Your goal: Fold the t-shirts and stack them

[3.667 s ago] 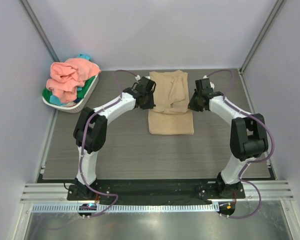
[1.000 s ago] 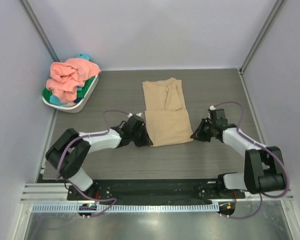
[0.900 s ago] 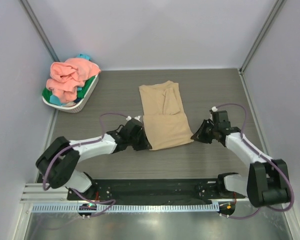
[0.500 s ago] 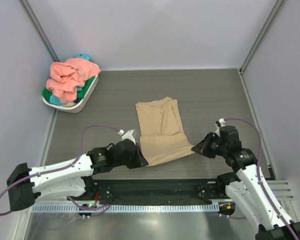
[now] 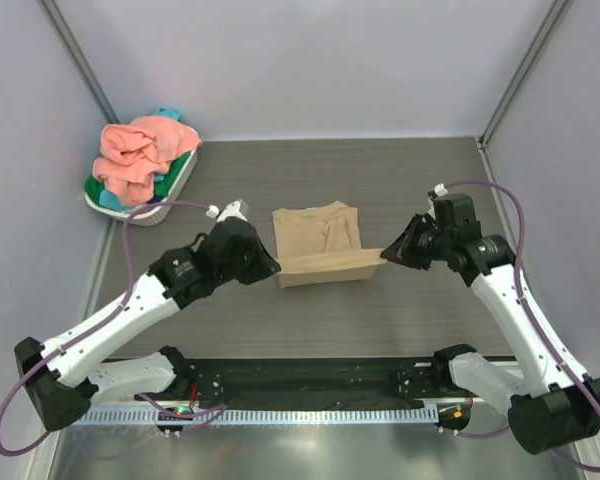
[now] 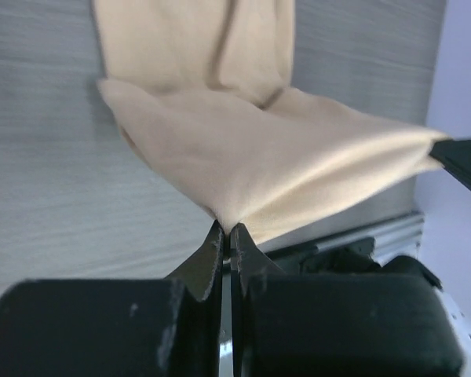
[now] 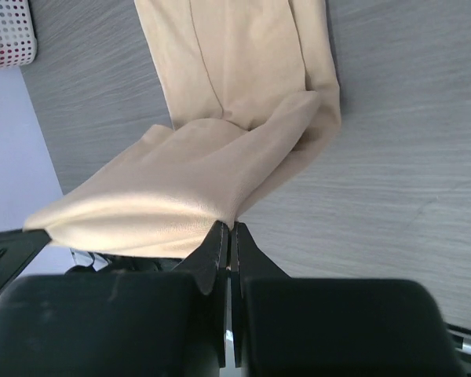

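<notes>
The tan t-shirt (image 5: 320, 240) lies folded lengthwise in the middle of the table, its near end lifted off the surface. My left gripper (image 5: 276, 266) is shut on the near left corner of the tan shirt (image 6: 243, 157). My right gripper (image 5: 384, 255) is shut on the near right corner of the tan shirt (image 7: 220, 173). The held hem hangs taut between both grippers above the lower part of the shirt. The salmon pink t-shirt (image 5: 140, 148) lies heaped on top of the green (image 5: 175, 170) and teal (image 5: 108, 198) shirts in the basket.
The white oval basket (image 5: 165, 200) stands at the far left corner of the table; its perforated side shows in the right wrist view (image 7: 8, 31). Metal frame posts rise at both far corners. A black base rail runs along the near edge (image 5: 310, 380).
Both grippers pulled the tan shirt toward the near edge, then lifted its near hem and carried it back toward the far side, so the shirt's lower part now doubles over.
</notes>
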Controlling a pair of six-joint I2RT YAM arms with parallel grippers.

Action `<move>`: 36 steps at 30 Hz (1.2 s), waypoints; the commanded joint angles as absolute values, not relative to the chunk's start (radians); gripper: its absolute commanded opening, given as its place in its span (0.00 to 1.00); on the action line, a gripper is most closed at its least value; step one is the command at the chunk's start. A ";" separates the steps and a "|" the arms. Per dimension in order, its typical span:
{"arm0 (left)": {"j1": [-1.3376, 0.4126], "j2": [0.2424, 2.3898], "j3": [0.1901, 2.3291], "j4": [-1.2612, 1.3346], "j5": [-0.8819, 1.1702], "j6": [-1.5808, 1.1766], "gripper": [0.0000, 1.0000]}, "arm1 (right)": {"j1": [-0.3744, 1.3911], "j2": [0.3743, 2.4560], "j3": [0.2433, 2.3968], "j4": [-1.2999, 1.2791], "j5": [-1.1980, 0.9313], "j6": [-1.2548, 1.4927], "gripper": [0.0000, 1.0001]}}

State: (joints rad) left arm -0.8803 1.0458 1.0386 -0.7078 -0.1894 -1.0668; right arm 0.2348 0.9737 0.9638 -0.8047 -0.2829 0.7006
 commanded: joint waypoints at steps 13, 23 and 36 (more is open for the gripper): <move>-0.457 1.410 1.244 -0.732 0.153 -0.758 0.00 | 0.226 1.468 1.302 -0.698 -0.189 0.606 0.01; -0.318 1.704 1.413 -0.667 0.259 -0.678 0.00 | 0.218 1.745 1.485 -0.612 -0.170 0.632 0.01; -0.268 2.063 1.813 -0.742 0.328 -0.664 0.00 | 0.184 2.032 1.787 -0.615 -0.164 0.634 0.01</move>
